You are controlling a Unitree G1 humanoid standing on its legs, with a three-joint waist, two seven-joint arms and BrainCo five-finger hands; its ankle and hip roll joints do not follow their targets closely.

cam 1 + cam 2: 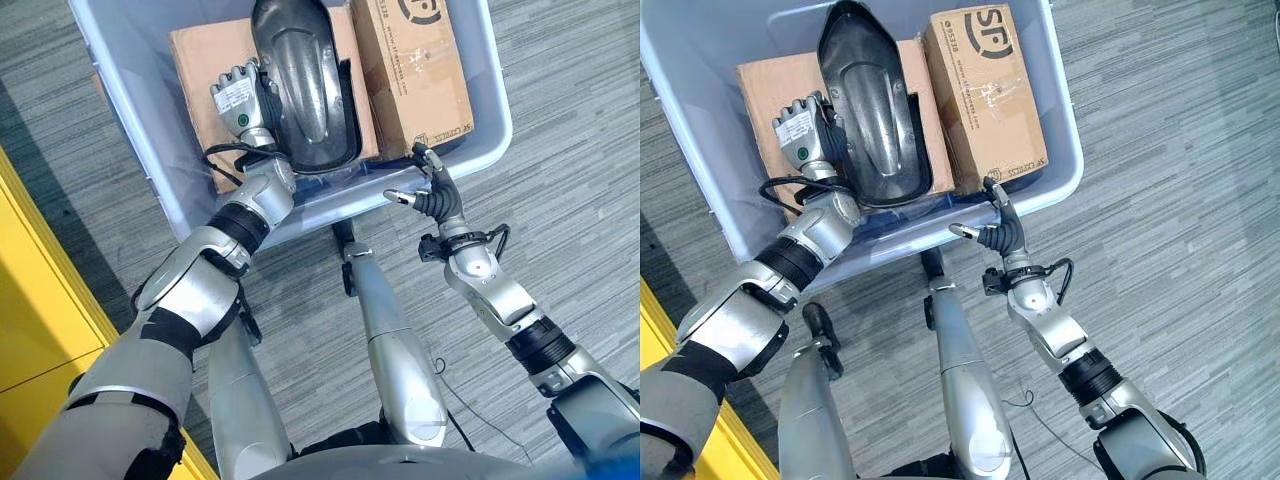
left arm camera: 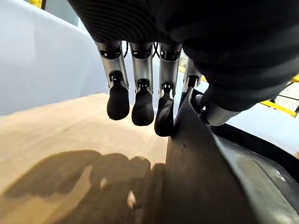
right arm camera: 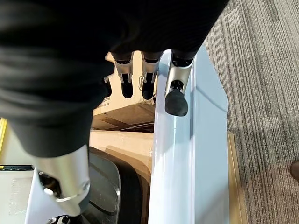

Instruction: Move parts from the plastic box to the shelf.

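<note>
Reaching into the plastic box (image 1: 150,150) with the left hand (image 1: 238,98), fingers curled and pinching the black part's (image 1: 300,80) edge above a flat carton (image 1: 760,90), likely for grip, right hand (image 1: 990,225) hovering relaxed and empty at the rim.

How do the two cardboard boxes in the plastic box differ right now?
The left cardboard box lies flat, plain-topped, partly under the black moulded part, with the left hand over it. The right cardboard box sits beside that part, uncovered, printed on top and taped. The right hand is at the bin's near rim, touching neither. Both are brown and inside the bin.
</note>
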